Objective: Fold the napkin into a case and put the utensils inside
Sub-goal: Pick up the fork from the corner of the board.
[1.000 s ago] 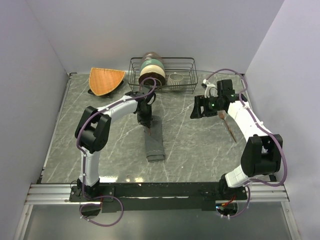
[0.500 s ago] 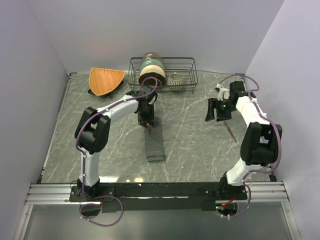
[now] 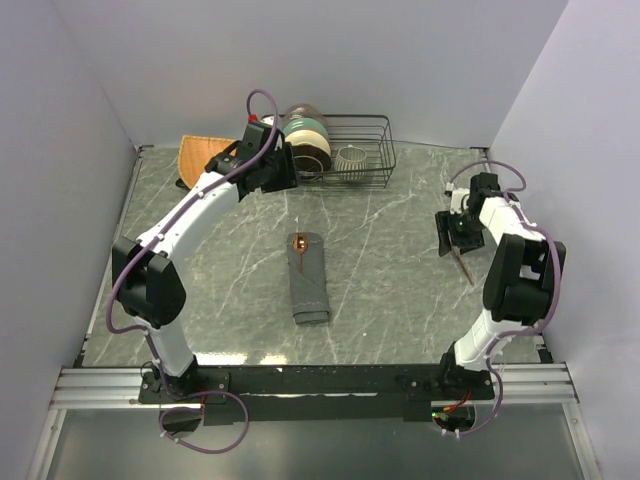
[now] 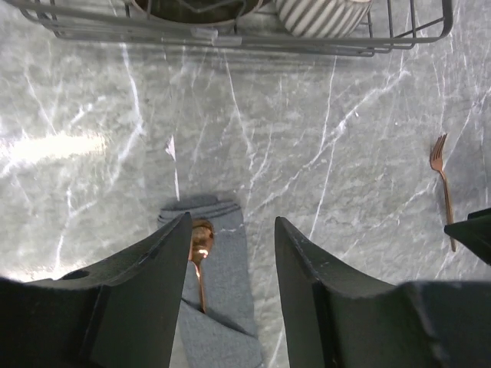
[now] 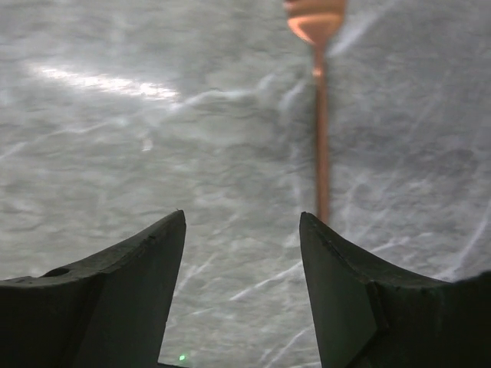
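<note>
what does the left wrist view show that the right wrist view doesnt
Only the left wrist view: the wire rack with a striped cup along the top, and the case with the spoon tucked in, bowl sticking out, framed by the left jaws, which are open.
Only the right wrist view: the right jaws, apart, with the handle of the fork running down to one of them.
Both: the fork lying on the marble table, small at the right in the left wrist view, close and blurred in the right wrist view.
</note>
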Motion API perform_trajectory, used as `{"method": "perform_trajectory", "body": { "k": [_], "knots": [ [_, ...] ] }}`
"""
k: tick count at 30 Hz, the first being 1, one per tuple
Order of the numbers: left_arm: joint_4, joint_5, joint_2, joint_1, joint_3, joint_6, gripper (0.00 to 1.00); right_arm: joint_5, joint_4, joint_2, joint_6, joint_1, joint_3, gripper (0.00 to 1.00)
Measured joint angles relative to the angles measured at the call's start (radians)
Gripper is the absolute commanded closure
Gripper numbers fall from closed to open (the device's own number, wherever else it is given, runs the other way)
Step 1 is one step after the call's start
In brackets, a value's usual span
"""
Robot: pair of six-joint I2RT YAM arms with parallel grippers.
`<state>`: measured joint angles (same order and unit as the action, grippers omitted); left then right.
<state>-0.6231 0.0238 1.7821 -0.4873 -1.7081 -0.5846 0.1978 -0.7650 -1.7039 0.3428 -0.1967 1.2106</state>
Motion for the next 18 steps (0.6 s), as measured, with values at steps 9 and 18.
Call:
{"method": "perform_trajectory", "body": {
  "k": [9, 18],
  "knots": [
    [0.041, -0.048, -0.014, 0.033, 0.022, 0.064, 0.49, -0.023, 0.04, -0.167, 0.074, -0.099, 0.042, 0.47],
    [0.064, -0.061, -0.026, 0.077, 0.024, 0.086, 0.5, 0.0, 0.068, -0.191, 0.114, -0.121, 0.046, 1.0]
  ]
}}
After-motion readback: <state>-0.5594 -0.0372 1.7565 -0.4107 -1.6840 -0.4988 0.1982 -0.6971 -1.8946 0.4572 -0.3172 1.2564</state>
